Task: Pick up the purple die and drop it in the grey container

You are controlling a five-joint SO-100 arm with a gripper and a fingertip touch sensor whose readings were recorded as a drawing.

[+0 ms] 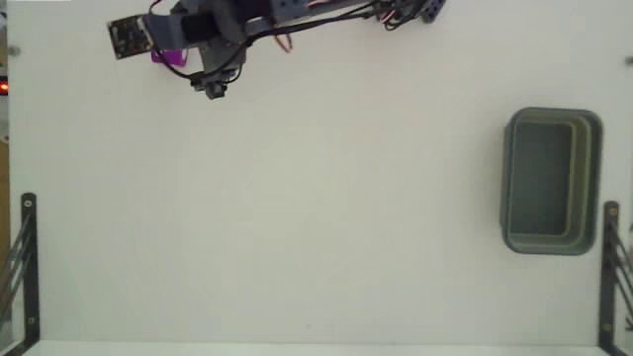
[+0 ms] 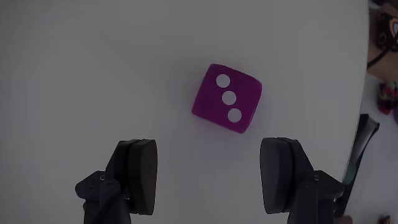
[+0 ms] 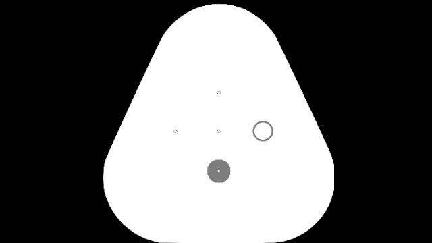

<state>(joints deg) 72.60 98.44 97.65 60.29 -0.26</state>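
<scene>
Reaching for the die (image 2: 227,99): that is the step in hand, approach before the grasp, nothing lifted yet. Wrist view shows the gripper (image 2: 214,176) with its fingers (image 2: 138,173) spread wide, empty, both dark pads apart from the cube; the die sits on the table just ahead of the gap, a bit toward the right pad, three white dots up, turned at an angle to the pads. Fixed view puts the die (image 1: 168,56) at the top left of the table, half tucked under the arm (image 1: 297,15), just beside a small black board (image 1: 130,38) at the arm's tip. The container (image 1: 550,181) stands far off at the right side, well apart from the die, hollow looks empty. Next move, as I judge it: ease forward so the cube sits between the pads, maybe twist a little to square up with its faces, then close. Rounded edges plus the skew could let it slip or spin out, so centre first. After that a long carry across the table to the container. Surface is a plain white table (image 1: 316,218), matte. Black brackets sit at the lower left (image 1: 25,257) and lower right edges. Some clutter shows past the table's right edge in the wrist view, too blurred to name.
</scene>
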